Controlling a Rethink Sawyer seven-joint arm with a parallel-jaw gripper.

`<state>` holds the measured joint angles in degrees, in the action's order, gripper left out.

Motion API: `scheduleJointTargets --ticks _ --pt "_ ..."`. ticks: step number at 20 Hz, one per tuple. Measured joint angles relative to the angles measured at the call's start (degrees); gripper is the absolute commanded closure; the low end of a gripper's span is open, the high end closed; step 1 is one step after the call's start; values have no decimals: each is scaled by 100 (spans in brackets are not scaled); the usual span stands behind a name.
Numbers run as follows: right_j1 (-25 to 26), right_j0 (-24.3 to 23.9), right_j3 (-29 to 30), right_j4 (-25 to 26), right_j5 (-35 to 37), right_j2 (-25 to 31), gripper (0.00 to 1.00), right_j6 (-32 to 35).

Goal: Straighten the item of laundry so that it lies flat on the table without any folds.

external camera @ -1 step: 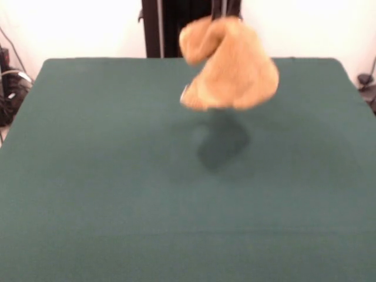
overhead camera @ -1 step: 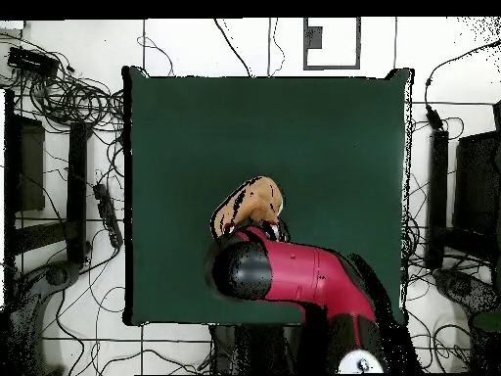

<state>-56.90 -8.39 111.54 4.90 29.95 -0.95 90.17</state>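
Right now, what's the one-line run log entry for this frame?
towel: bunched, lifted off table, shadow beneath | arm: over table, above towel | gripper: closed, holding towel | task: not flat yet

No text, label, brand, number or sign can be read in either view.

1. The towel [external camera @ -1 step: 230, 66] hangs bunched above the surface [external camera @ -1 step: 117, 194], clear of it.
2. It hangs toward the surface's far middle in the front view.
3. In the overhead view the arm [overhead camera @ -1 step: 294, 274] covers part of the towel.
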Motion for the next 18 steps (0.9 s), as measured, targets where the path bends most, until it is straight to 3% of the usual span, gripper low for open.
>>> scheduleJointTargets --ticks 3,9,18 --pt "-487 222 111 -117 466 -203 100 0" --pt "-985 530 183 -293 611 -548 100 11" --pt "-956 852 349 -460 263 -865 100 71"
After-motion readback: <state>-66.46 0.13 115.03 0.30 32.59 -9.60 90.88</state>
